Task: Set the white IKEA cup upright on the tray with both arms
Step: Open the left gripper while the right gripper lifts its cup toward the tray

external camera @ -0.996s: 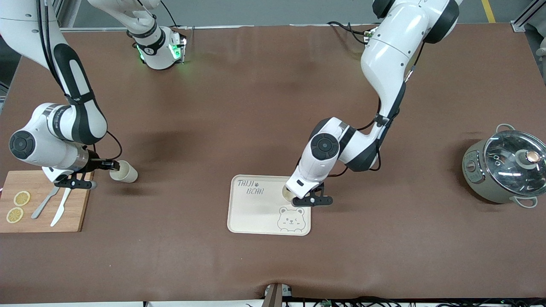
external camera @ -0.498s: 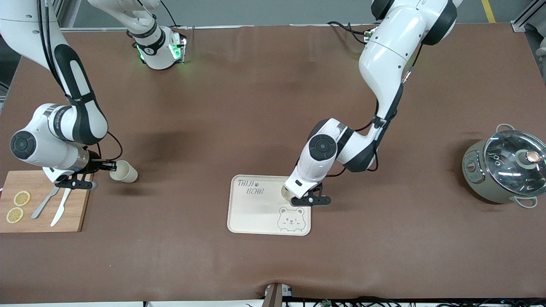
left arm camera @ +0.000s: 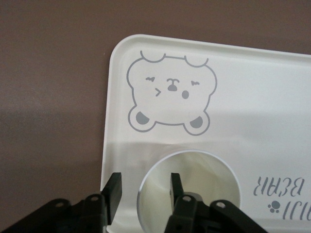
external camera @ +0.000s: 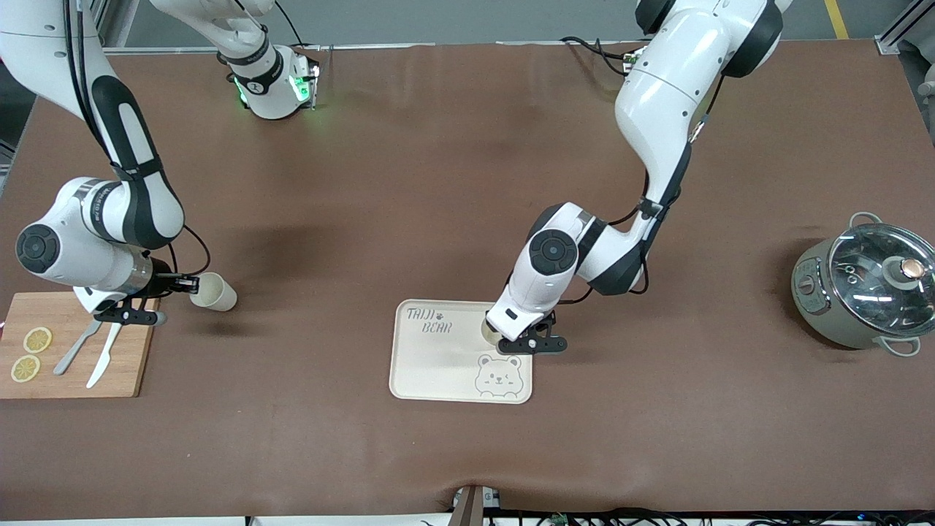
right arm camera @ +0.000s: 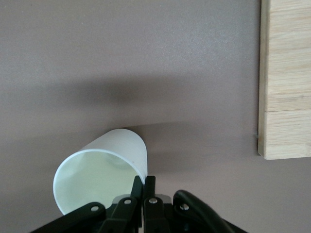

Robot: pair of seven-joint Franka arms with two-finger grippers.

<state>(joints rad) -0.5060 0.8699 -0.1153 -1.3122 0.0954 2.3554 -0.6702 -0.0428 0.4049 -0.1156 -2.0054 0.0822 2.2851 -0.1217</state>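
1. Cups are showing in two places: one cup point(external camera: 491, 330) is standing upright on the tray point(external camera: 438, 365), mouth up, by the tray's edge toward the left arm's end, between the bear face point(external camera: 498, 375) and the "TAIJI BEAR" lettering point(external camera: 429, 320).
2. Left hand point(external camera: 537, 342) is hanging over that cup; in the left wrist view its fingers point(left arm camera: 112, 191) are standing parted, one inside the cup's mouth point(left arm camera: 189, 187) and one outside the rim, neither pressing the wall.
3. Board point(external camera: 69, 347), at the right arm's end of the counter point(external camera: 467, 183) and about as near the camera as the tray, is carrying two lemon slices point(external camera: 29, 354), a fork point(external camera: 77, 347) and a knife point(external camera: 104, 358).
4. Second cup point(external camera: 212, 292) is standing upright on the counter just beside the board, a little farther from the camera than the tray.
5. Right hand point(external camera: 186, 281) is pinching this cup's rim; in the right wrist view its fingers point(right arm camera: 143, 191) are sitting tight together on the wall of the cup point(right arm camera: 99, 174).
6. Pot point(external camera: 862, 292) with a glass lid is sitting at the left arm's end, well apart from the tray.
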